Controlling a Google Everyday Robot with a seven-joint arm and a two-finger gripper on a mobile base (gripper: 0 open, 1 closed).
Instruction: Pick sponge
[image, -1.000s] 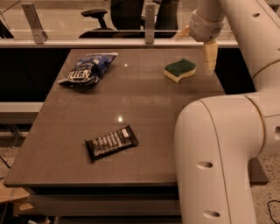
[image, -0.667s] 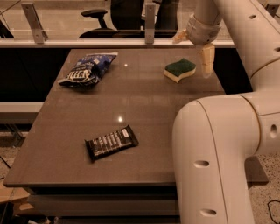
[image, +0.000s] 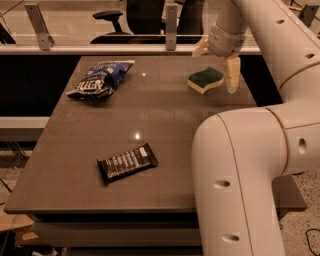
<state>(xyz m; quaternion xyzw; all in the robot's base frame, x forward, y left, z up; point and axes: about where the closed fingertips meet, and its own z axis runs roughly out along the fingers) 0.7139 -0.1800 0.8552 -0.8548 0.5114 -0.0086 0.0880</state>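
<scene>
The sponge (image: 205, 79), dark green on top with pale yellow foam below, lies on the table (image: 150, 120) near its far right corner. My gripper (image: 216, 63) hangs just above and behind the sponge, open. One pale finger (image: 232, 74) reaches down right beside the sponge's right edge. The other finger (image: 200, 49) sits behind the sponge to its upper left. The sponge rests on the table and is not held.
A blue snack bag (image: 100, 80) lies at the far left of the table. A black candy bar wrapper (image: 127, 162) lies near the front middle. My arm's large white body (image: 240, 175) covers the table's right front. A rail and chairs stand behind the table.
The gripper has shifted slightly left and down, closer around the sponge. The sponge, bag and wrapper have not moved.
</scene>
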